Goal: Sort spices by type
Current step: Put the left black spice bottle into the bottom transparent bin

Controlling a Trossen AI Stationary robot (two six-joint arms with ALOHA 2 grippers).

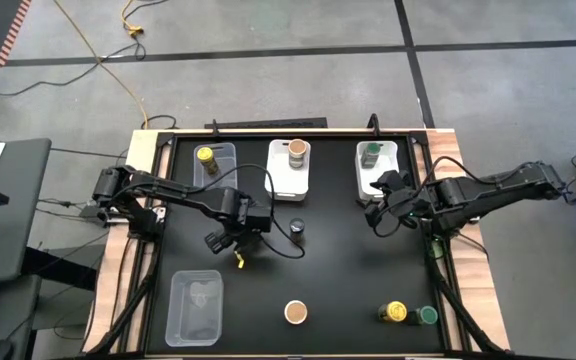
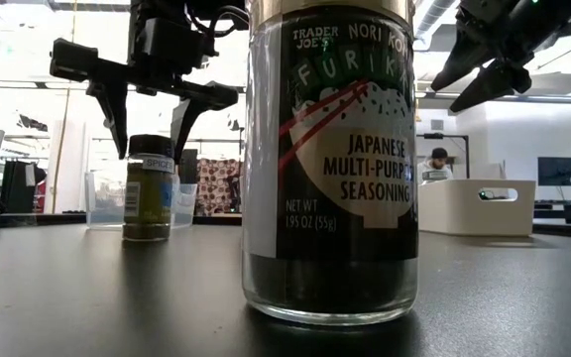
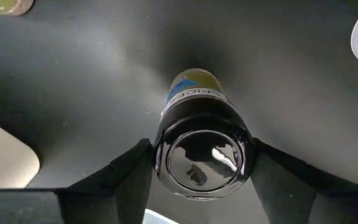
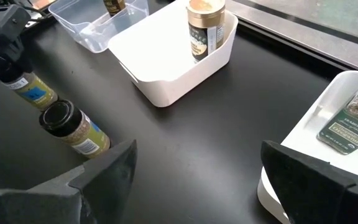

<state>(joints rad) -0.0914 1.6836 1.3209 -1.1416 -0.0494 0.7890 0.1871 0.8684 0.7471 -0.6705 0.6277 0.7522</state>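
Sorted: three round spice jars [image 1: 297,150] in back bins [image 1: 290,185].
Left: five on black surface [image 1: 348,280].
My left fingers [image 3: 135,177]: spread around dark-capped jar [image 3: 202,158], not gripping.
My right fingers [image 4: 303,171]: wide, empty, three o'clock.

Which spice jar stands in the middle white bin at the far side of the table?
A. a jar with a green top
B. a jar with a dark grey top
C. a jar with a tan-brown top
C: the middle white bin holds one jar with a tan-brown top.

1. Even overhead light falls on the black surface [image 1: 348,280]; shadows are soft.
2. Low view: bright room behind backlights the furikake jar [image 2: 330,159], which looms large.
3. Left wrist view: glare on a dark jar lid [image 3: 204,158].
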